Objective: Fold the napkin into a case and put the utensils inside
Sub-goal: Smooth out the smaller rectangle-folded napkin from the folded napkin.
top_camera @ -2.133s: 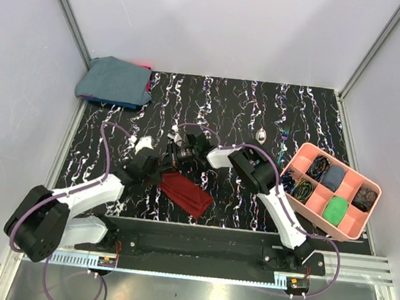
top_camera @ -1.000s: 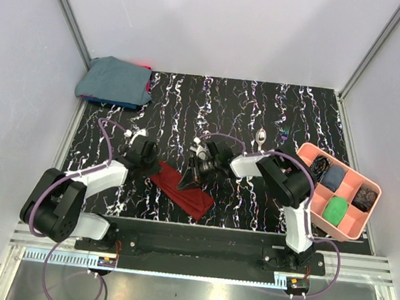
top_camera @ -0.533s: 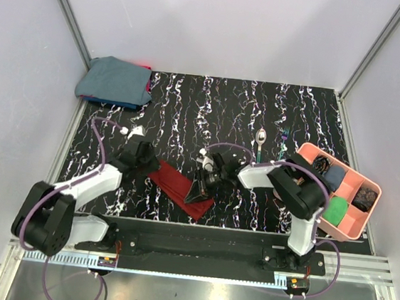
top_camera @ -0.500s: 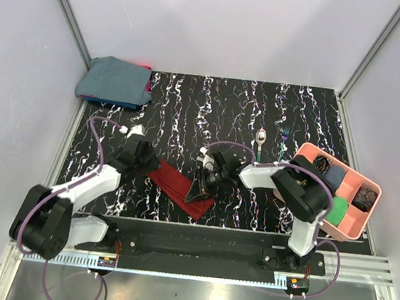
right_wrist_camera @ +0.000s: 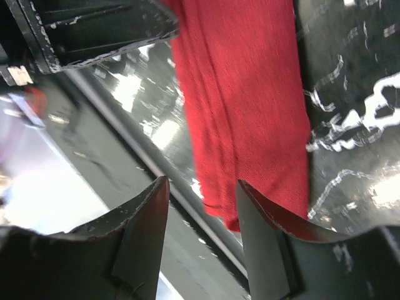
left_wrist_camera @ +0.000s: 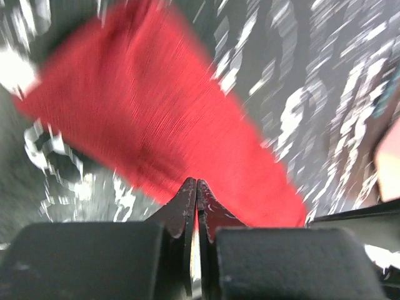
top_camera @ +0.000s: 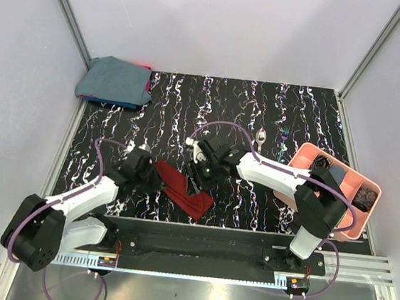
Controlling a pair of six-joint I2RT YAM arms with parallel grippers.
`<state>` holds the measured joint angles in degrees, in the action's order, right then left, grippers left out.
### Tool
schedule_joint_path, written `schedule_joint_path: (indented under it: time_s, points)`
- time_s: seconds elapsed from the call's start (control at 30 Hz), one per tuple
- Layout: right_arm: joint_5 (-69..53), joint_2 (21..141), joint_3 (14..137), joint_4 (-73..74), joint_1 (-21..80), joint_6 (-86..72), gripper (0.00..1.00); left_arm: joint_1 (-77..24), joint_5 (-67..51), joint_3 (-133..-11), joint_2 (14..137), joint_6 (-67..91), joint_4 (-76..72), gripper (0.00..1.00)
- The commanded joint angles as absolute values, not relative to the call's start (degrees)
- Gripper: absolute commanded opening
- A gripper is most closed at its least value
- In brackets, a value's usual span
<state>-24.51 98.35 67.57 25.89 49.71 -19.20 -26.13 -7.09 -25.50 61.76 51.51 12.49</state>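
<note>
The napkin (top_camera: 185,191) is a dark red folded strip lying slantwise near the table's front edge. My left gripper (top_camera: 154,177) is at its left end, and in the left wrist view this gripper (left_wrist_camera: 197,186) is shut, tips over the near edge of the napkin (left_wrist_camera: 169,119), with no cloth visibly pinched. My right gripper (top_camera: 201,173) hovers just above the strip's far side. It shows open (right_wrist_camera: 203,195) in its own view, nothing between the fingers, the napkin (right_wrist_camera: 244,94) beyond them. A spoon (top_camera: 260,136) and a teal-handled utensil (top_camera: 285,137) lie farther back on the right.
A pink compartment tray (top_camera: 306,158) holding cables and small items stands at the right, partly under the right arm. A blue-grey cloth bundle (top_camera: 116,80) lies in the back left corner. The table's front rail (top_camera: 190,242) runs just below the napkin.
My right gripper has opened, let go of the napkin and drawn back from it. My left gripper briefly opened, shut again and shifted right along the strip's left end.
</note>
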Motion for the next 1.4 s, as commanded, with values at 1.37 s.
schedule_joint_path:
  time_s: [1.37]
  points:
    - [6.7, 110.3, 77.6, 38.8, 64.0, -7.1, 0.18, -31.8, -8.8, -14.2, 59.7, 68.0, 3.3, 0.0]
